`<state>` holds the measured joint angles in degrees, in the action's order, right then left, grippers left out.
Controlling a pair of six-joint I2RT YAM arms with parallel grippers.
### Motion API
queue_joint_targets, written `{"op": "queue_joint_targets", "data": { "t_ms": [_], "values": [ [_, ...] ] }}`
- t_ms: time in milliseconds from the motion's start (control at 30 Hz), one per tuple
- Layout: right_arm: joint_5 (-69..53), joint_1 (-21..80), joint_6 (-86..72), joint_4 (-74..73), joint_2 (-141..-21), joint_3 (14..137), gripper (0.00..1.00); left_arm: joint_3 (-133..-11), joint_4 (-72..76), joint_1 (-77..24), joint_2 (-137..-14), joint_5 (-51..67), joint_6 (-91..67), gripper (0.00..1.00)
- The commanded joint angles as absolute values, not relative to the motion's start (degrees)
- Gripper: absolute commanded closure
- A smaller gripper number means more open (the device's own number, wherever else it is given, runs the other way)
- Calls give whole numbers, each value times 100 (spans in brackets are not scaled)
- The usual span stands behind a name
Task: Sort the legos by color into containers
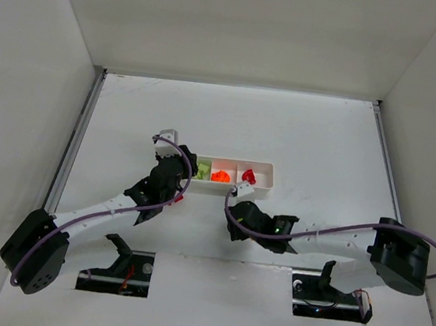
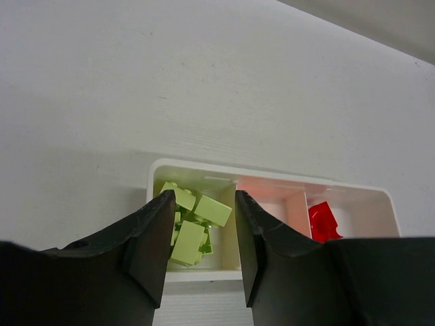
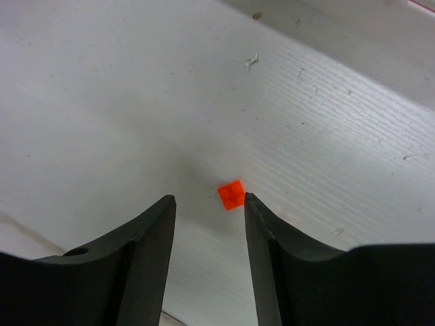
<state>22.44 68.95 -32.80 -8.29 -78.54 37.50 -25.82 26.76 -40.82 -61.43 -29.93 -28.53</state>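
**Right wrist view: one lego beside spread fingers, the others in the tray**

The right wrist camera shows the right gripper [image 3: 209, 204] with its fingers spread moderately wide and nothing clamped between them. A single orange-red lego [image 3: 231, 195] sits just beside the tip of the finger on the right of that view, against a white surface. Whether it touches the finger, and whether it rests on anything, cannot be told from this angle.

In the left wrist view the left gripper [image 2: 202, 210] is also spread and holds nothing. It hangs over the end compartment of the white tray [image 2: 272, 175], and the gap between its fingers frames a loose heap of green legos [image 2: 211, 209] lying in that compartment. Two compartments over, at the far end of the tray, a red lego [image 2: 323, 221] lies against the divider. The middle compartment is mostly hidden behind a finger here.

The top external view places the tray near the middle of the bench [image 1: 301, 133], long side across, with both arms reaching in toward it from the near edge. From left to right its compartments hold green, orange legos [image 1: 220, 176] and red. The left gripper is at the tray's left end, and the right gripper is just in front of the tray's right half.
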Motion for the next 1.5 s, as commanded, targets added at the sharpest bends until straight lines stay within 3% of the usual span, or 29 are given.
{"op": "queue_joint_targets", "data": {
  "t_ms": [0,267,833,1233,1467],
  "values": [
    [2057,6842,-3033,-615,-8112,3858,51,-2584,2848,-4091,-6047,-2971,-2874,62],
    [2030,6772,-2953,-554,-8472,3929,59,-2628,2839,-4144,-6143,-2962,-2857,62],
    [1890,6710,-2927,-194,-8595,3999,53,-2672,2909,-4205,-6328,-2944,-2865,62],
    [1881,6693,-2786,-140,-8851,4061,61,-2654,2918,-4188,-6275,-2927,-2848,62],
    [1881,6745,-2883,-281,-8710,3990,56,-2672,2918,-4188,-6354,-2927,-2830,62]
  ]
}}
